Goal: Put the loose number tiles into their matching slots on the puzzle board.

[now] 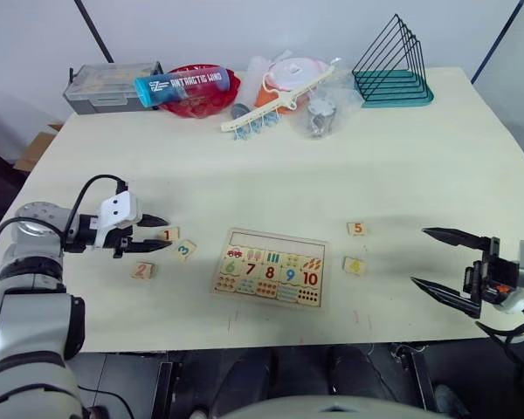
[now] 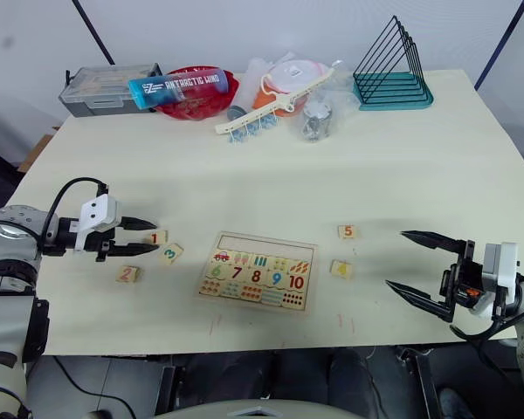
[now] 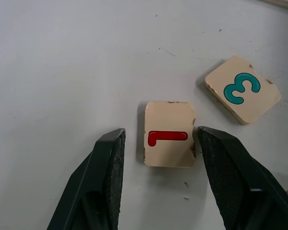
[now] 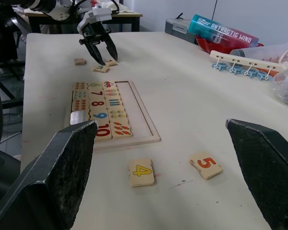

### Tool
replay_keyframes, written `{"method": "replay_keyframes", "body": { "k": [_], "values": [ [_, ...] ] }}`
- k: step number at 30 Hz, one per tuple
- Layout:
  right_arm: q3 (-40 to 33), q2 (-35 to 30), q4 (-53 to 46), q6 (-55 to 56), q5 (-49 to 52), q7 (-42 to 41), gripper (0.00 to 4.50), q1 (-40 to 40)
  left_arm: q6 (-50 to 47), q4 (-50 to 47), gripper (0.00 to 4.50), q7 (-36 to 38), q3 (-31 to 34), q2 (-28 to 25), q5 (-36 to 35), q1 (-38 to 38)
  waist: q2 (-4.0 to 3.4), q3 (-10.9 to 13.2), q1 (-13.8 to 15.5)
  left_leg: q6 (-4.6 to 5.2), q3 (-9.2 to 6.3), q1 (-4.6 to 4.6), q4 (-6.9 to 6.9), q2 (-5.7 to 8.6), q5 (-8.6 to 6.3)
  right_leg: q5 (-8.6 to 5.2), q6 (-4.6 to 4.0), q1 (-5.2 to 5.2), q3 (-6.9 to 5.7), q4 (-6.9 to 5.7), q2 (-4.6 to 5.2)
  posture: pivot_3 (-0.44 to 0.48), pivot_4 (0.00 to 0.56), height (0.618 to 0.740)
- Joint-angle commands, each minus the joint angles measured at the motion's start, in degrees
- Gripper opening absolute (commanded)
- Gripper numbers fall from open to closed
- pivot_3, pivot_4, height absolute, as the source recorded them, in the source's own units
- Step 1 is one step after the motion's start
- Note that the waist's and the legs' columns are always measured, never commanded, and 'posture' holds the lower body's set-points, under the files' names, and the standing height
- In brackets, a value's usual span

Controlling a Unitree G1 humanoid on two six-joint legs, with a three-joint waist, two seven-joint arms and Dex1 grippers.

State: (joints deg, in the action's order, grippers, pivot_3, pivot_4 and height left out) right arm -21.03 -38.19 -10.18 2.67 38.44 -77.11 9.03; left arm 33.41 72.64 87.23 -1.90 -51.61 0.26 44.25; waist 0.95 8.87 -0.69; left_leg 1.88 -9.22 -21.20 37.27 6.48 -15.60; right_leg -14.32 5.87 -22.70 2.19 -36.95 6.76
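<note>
From the head camera I see the puzzle board [image 1: 270, 272], a flat light-wood rectangle, lying near the front edge of the pale table [image 1: 393, 166]; its row of slots [image 1: 275, 240] along the far edge reads as one long bare strip, and I cannot make out the dividers from here. I count five loose square tiles: tile 1 [image 1: 167, 234], tile 3 [image 1: 185, 250] and tile 2 [image 1: 142, 271] to the board's left, tile 5 [image 1: 357, 229] and tile 4 [image 1: 355, 266] to its right. My left tool [image 1: 156, 233] is closing, its two black fingertips on either side of tile 1; my right tool [image 1: 438, 258] hangs spread wide, well apart from tile 4. Along the far side stand a grey case [image 1: 107, 85], a red bowl [image 1: 196, 92] with a blue bottle [image 1: 181, 86] laid across it, a crinkled clear bag [image 1: 319, 109] and a teal wire rack [image 1: 393, 65], partly overlapping one another. Through the left wrist camera, tile 1 lies flat between the textured fingers [image 3: 108, 167], touching neither, its corners chipped; tile 3 sits just beside it, tilted. Through the right wrist camera, the matte fingers [image 4: 62, 167] are cut off by the frame, with tiles 4 and 5 between them on the table.
</note>
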Motion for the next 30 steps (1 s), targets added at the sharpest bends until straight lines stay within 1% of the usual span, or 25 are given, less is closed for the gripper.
{"method": "replay_keyframes", "body": {
  "k": [1,4,6,7,8,9,15,21,24,27,30],
  "values": [
    [-1.4,-0.8,-1.1,0.5,1.0,-0.2,4.5,-0.1,-0.7,1.1,2.55,-0.2,0.3,-0.2,1.1,-1.1,0.0,0.0,0.0,0.0,0.0,0.0,0.0,0.0,0.0,0.0,0.0,0.0,0.0,0.0,0.0,0.0,0.15,0.74],
    [-1.3,-0.8,-0.8,0.6,0.9,-0.7,4.5,0.2,-1.0,1.0,2.55,0.4,0.6,-0.1,1.1,-1.4,-0.01,0.0,0.0,0.0,0.0,0.01,0.0,0.0,0.0,0.0,0.0,0.0,0.0,-0.01,0.0,0.0,0.15,0.74],
    [-1.3,-0.9,-0.6,0.7,0.8,-1.0,4.5,0.1,-1.1,1.0,2.0,1.0,0.8,0.0,1.0,-1.6,-0.01,0.0,-0.1,0.0,0.01,0.01,0.0,0.0,0.0,0.0,0.0,0.0,0.0,-0.01,-0.01,0.0,0.15,0.74],
    [-1.2,-1.0,-0.5,0.7,0.8,-1.0,4.5,0.1,-1.2,1.0,1.67,1.2,0.9,0.0,1.0,-1.6,-0.02,0.0,-0.1,0.0,0.02,0.02,0.0,0.0,0.0,0.0,0.0,0.0,0.0,-0.01,0.0,0.0,0.15,0.74],
    [-1.2,-1.0,-0.3,0.7,0.8,-1.1,4.5,-0.1,-1.3,1.0,1.18,1.5,1.1,-0.1,0.9,-1.7,-0.02,0.0,-0.1,0.0,0.02,0.03,0.0,0.0,0.0,0.0,0.0,0.0,0.01,-0.02,0.0,0.0,0.15,0.74],
    [-1.2,-1.0,-0.2,0.7,0.8,-1.2,4.5,-0.2,-1.4,0.9,0.93,1.8,1.3,-0.1,0.9,-1.7,-0.02,0.0,-0.1,0.0,0.01,0.03,0.0,-0.01,0.0,0.0,0.0,0.0,0.0,-0.03,-0.01,0.0,0.15,0.74],
    [-0.3,-0.4,0.4,0.8,0.6,-1.5,4.5,-1.1,-1.4,0.6,0.92,2.1,2.4,-0.5,0.2,-1.4,-0.02,0.0,-0.1,0.0,0.03,0.03,0.0,-0.02,0.0,0.0,0.0,0.0,0.01,-0.03,-0.01,0.0,0.15,0.74],
    [0.7,0.5,0.8,1.5,0.3,-1.5,4.5,-1.6,-2.3,-0.6,0.92,2.0,3.9,-1.8,-1.2,1.6,0.0,0.0,-0.1,0.0,0.0,0.02,0.01,-0.02,0.0,0.0,0.0,-0.01,0.0,-0.04,-0.02,0.0,0.15,0.74],
    [0.6,0.9,1.0,1.9,0.3,-1.4,4.5,-1.6,-3.0,-1.8,0.92,4.1,4.3,-2.3,-2.1,3.0,0.07,0.0,0.0,-0.01,-0.03,-0.04,0.05,-0.02,0.0,0.0,0.0,-0.01,-0.04,-0.03,-0.03,0.0,0.15,0.74],
    [0.5,0.9,0.9,2.0,0.4,-1.2,4.5,-1.7,-3.7,-3.7,0.92,5.3,3.6,-2.4,-3.5,4.3,0.07,0.0,-0.1,-0.02,0.0,-0.04,0.08,-0.01,0.01,0.0,0.0,-0.01,-0.04,-0.02,-0.02,0.0,0.15,0.74],
    [0.6,0.9,0.8,2.0,0.5,-1.2,4.5,-1.9,-6.5,-7.2,0.92,5.3,1.1,-2.5,-6.1,5.5,0.07,0.0,-0.1,-0.03,-0.01,-0.05,0.1,-0.02,0.01,0.0,0.0,-0.01,-0.05,-0.02,-0.02,0.0,0.15,0.74]
  ]
}}
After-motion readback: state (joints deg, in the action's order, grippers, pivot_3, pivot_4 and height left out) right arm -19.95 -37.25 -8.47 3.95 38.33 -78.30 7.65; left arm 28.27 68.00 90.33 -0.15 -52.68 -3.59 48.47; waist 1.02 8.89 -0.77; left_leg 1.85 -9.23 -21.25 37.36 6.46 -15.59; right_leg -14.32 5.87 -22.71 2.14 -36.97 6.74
